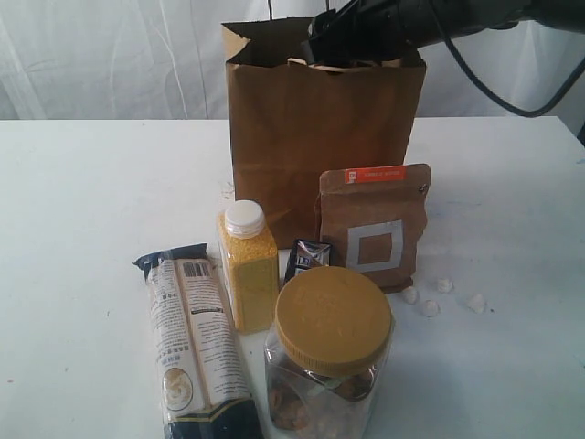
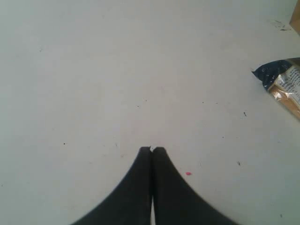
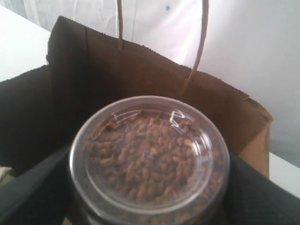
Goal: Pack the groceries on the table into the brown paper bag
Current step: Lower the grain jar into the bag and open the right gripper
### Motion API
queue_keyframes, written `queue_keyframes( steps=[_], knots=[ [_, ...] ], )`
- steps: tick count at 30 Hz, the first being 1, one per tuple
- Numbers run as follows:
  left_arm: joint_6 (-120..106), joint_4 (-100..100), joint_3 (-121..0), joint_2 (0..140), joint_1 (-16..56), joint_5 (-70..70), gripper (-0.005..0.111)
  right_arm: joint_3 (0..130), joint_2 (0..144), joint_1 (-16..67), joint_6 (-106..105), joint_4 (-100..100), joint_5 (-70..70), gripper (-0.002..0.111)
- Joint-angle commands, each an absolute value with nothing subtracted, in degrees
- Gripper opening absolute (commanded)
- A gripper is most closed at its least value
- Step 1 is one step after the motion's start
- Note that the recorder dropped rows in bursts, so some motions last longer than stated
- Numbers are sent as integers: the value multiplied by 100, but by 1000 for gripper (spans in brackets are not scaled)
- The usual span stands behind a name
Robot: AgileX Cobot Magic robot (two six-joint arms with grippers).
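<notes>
My right end effector [image 1: 340, 46] grips a dark-filled clear tub [image 3: 150, 159] over the brown paper bag [image 1: 311, 128], top centre; left end effector [image 2: 151, 151] clenched above speckled white tabletop [image 2: 93, 70].

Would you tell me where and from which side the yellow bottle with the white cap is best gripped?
Probably from above, closing on the upper body just under the white cap. The bottle stands upright and its top is free, while the packet, the jar and the small carton crowd it lower down, leaving little room for a sideways approach.
</notes>
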State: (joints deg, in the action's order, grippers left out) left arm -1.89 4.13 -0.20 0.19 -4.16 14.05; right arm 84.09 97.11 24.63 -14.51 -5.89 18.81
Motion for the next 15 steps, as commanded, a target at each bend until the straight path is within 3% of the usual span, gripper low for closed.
queue_keyframes(
  steps=[1,15],
  knots=[
    [-152,425,0,0,-381,1398,0,8446,9667,2451,-1521,-512,1721,56],
    [-152,425,0,0,-381,1398,0,8446,9667,2451,-1483,140,2041,56]
  ],
)
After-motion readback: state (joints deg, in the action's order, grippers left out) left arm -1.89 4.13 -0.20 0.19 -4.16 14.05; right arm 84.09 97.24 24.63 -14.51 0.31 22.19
